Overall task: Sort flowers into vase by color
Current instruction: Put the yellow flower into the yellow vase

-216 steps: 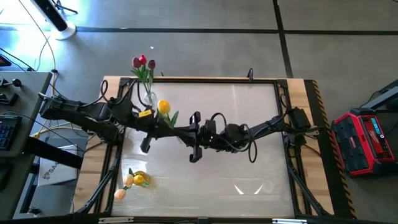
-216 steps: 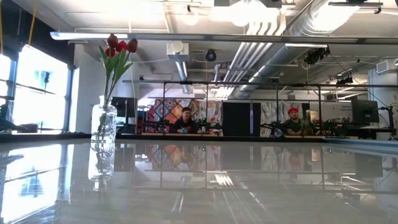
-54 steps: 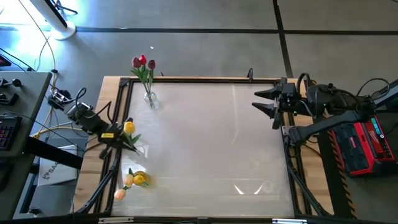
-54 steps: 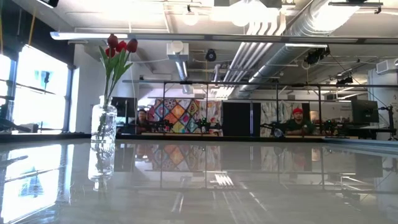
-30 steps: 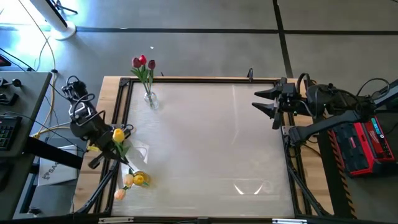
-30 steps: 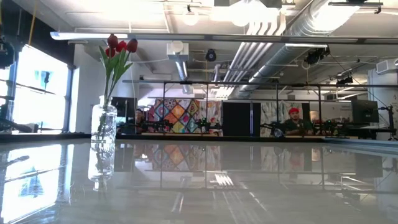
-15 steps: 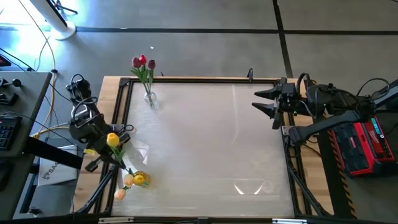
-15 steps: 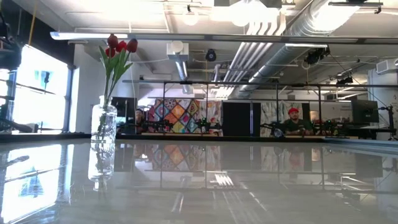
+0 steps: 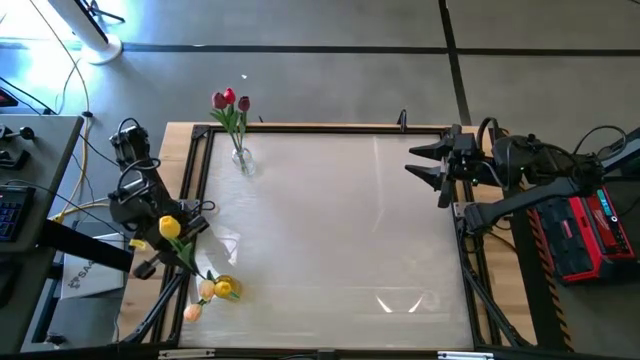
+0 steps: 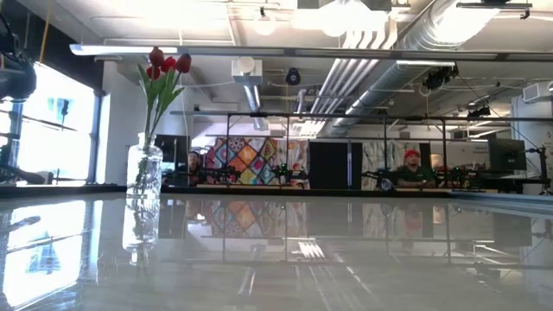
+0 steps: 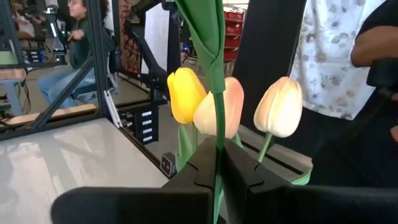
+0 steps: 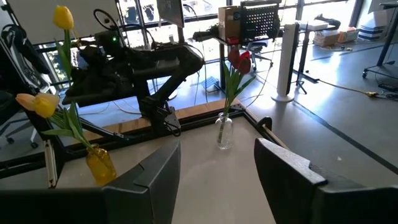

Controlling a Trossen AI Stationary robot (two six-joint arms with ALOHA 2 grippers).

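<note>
My left gripper (image 9: 175,248) is at the table's left edge, shut on a yellow tulip (image 9: 168,227); the tulip's head also shows in the right wrist view (image 12: 62,17). Just near it stands an amber vase (image 9: 222,288) with a yellow tulip (image 11: 185,93) and two peach ones (image 11: 280,106). A clear glass vase (image 9: 240,160) at the far left holds red tulips (image 9: 228,98) by their stems. My right gripper (image 9: 432,172) is open and empty at the table's far right edge. My left gripper pinches the yellow tulip's thin green stem (image 11: 217,155) between its two fingers. The fingers lie across the stem. The stem stands roughly upright with a leaf (image 11: 205,31) and the head above the fingers. Its lower end runs on below the fingers.
A dark metal frame (image 9: 330,128) runs around the glossy table top. A person in a black shirt (image 11: 336,56) stands close beyond the table's left side. Other people sit at benches far behind (image 10: 413,173). A red case (image 9: 585,225) stands off the table's right.
My left gripper has carried the yellow tulip a little toward the table's left and near edges, turning as it went. The tulip's head has swung leftward, while its lower stem has come close to the amber vase.
</note>
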